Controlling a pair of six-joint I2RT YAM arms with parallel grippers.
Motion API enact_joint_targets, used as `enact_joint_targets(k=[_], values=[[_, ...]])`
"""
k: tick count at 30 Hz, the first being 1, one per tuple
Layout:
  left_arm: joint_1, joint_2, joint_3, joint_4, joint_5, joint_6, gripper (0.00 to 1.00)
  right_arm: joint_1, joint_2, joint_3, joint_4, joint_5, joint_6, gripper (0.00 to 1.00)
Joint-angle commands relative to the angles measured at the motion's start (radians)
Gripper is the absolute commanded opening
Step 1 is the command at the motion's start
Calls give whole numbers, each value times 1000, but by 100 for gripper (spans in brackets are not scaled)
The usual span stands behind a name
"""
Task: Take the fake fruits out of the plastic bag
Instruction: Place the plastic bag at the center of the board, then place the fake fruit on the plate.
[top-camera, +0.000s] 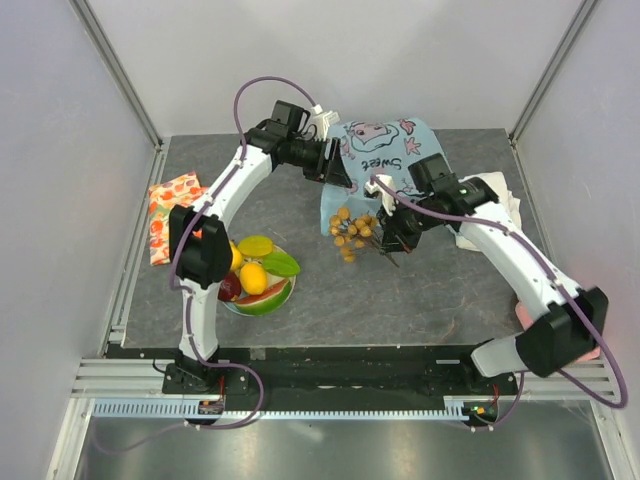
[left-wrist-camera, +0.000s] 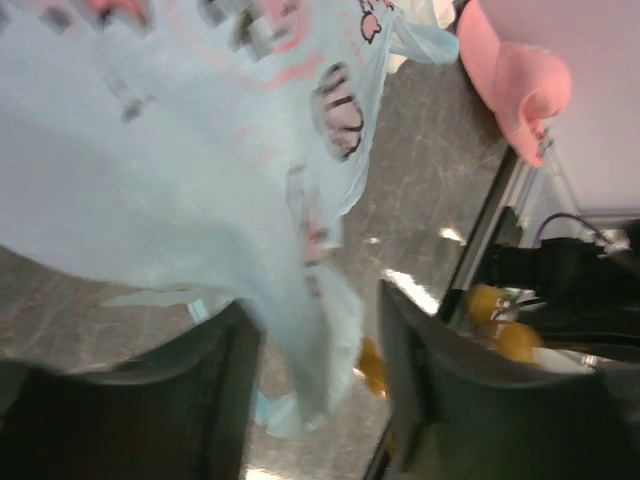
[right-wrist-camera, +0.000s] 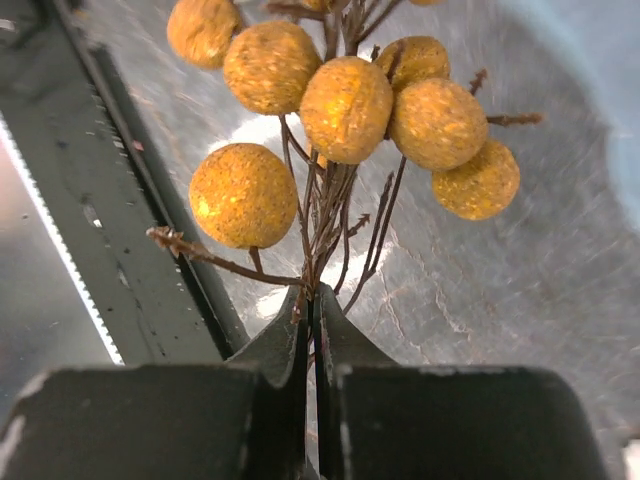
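Item: grape bunch (top-camera: 350, 232), sitting at centre frame, just below the plastic bag (top-camera: 378, 150). Right gripper (right-wrist-camera: 310, 300) jaws are pinching its stems tight. Left gripper (left-wrist-camera: 315, 300) jaws are standing apart, with bag film draping between them (hold unconfirmed). Handling: drawing away slowly is advisable, as the thin stems could slip.

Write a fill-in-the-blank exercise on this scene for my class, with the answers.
The right gripper holds the tan grape bunch by its ___.
The plastic bag passing through the left gripper is light ___.
The plate of fake fruits sits nearest the ___ arm.
Missing words: stems; blue; left.
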Motion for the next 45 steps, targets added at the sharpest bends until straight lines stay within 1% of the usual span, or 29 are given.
enact_joint_targets(k=[1, 3, 4, 6, 7, 8, 10, 11, 13, 17, 20, 24, 27, 31, 36, 39, 42, 43, 44, 45], values=[[17, -104, 21, 12, -53, -5, 76, 1, -87, 79, -13, -141, -74, 0], [40, -154, 18, 1, -73, -1, 82, 10, -56, 140, -12, -177, -68, 0], [47, -218, 3, -6, -84, 12, 84, 17, -45, 157, 0, -185, -56, 0], [76, -285, -23, -14, -127, 24, 86, 47, -6, 196, 28, -196, -40, 0], [89, -346, -58, -22, -145, 32, 86, 63, 10, 209, 59, -201, -29, 0], [98, -381, -77, -23, -188, 39, 86, 79, 43, 231, 74, -201, -28, 0], [120, -461, -120, -42, -242, 74, 86, 139, 85, 260, 112, -205, -25, 0], [127, -484, -132, -51, -284, 87, 86, 158, 137, 300, 125, -213, -13, 0], [152, -524, -163, -60, -306, 104, 86, 202, 230, 349, 154, -250, 10, 0], [221, -618, -219, -68, -303, 102, 86, 266, 395, 497, 209, -329, 127, 0], [277, -655, -276, -69, -286, 85, 86, 305, 476, 545, 263, -374, 187, 1], [325, -716, -344, -63, -259, 67, 85, 340, 545, 532, 310, -418, 274, 1], [347, -751, -397, -51, -240, 61, 84, 365, 585, 521, 329, -431, 296, 1], [365, -783, -456, -46, -230, 61, 84, 385, 648, 559, 335, -448, 310, 2], [383, -803, -489, -43, -219, 55, 84, 394, 703, 552, 333, -461, 333, 5], [390, -807, -494, -42, -214, 50, 84, 393, 729, 539, 333, -452, 350, 9], [394, -804, -490, -39, -202, 42, 84, 389, 751, 538, 337, -422, 365, 20], [396, -804, -490, -37, -199, 41, 84, 391, 755, 539, 340, -396, 371, 30], [397, -802, -486, -37, -197, 41, 84, 389, 760, 541, 353, -388, 386, 32], [397, -802, -486, -37, -193, 41, 84, 389, 769, 551, 356, -389, 392, 41]])
